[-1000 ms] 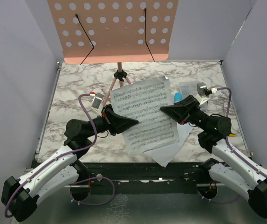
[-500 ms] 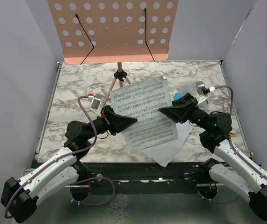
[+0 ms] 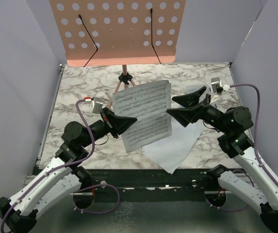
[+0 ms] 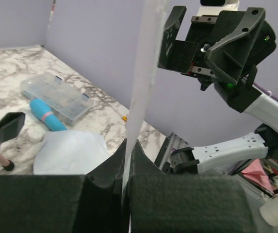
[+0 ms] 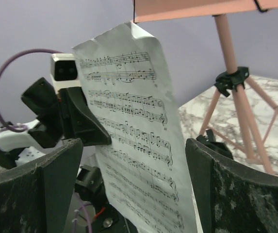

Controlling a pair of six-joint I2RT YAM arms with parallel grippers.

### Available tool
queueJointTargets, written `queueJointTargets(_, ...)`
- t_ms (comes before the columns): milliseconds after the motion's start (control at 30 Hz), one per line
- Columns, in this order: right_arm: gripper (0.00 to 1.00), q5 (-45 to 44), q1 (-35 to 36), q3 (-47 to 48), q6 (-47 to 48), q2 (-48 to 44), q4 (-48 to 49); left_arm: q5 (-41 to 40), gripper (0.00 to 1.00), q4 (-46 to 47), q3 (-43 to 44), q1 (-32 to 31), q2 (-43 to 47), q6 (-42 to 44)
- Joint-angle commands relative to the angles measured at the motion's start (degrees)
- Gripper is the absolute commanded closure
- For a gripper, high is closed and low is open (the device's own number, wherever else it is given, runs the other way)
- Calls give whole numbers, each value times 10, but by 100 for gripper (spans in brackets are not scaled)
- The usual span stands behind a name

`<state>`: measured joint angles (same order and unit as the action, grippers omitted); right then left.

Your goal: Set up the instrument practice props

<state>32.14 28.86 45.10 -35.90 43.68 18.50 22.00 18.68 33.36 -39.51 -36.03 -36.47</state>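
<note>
The pink hole-dotted music stand (image 3: pixel 114 29) rises at the back on thin tripod legs (image 5: pixel 236 104). My left gripper (image 3: pixel 128 120) is shut on the left edge of a white sheet-music page (image 3: pixel 146 114) and holds it nearly upright above the table. In the left wrist view the page (image 4: pixel 146 63) shows edge-on, pinched between the jaws of the left gripper (image 4: pixel 128 145). My right gripper (image 3: pixel 178 108) is open just right of the page and does not touch it. Its fingers (image 5: pixel 56 179) stand wide, facing the printed side (image 5: pixel 129 107). A second page (image 3: pixel 175 143) lies flat. The blue toy microphone (image 4: pixel 46 115) lies beside it.
A clear plastic compartment box (image 4: pixel 56 94) sits on the marble table (image 3: pixel 80 87) at the right, behind the microphone. Grey walls close in the left, right and back sides. The stand's pole (image 5: pixel 226 43) and black hub (image 5: pixel 232 78) stand just beyond the held page.
My right gripper has opened and let go of the page's right edge. The left gripper has moved the page a little to the left.
</note>
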Motion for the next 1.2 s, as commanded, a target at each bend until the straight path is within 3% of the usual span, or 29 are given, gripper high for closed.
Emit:
queueJointTargets(0, 7, -44, -2, 50, 87, -6, -126, -45, 100, -143, 69, -2, 13, 101)
queueJointTargets(300, 1, -46, -1, 146, 154, 17, -211, -74, 100, -247, 163, -2, -3, 194)
queueJointTargets(733, 2, -73, -2, 310, 204, 126, -291, -142, 100, -276, 268, -2, -72, 222)
queueJointTargets(1167, 17, -76, -2, 460, 192, 235, -310, -188, 100, -279, 351, -2, -98, 226)
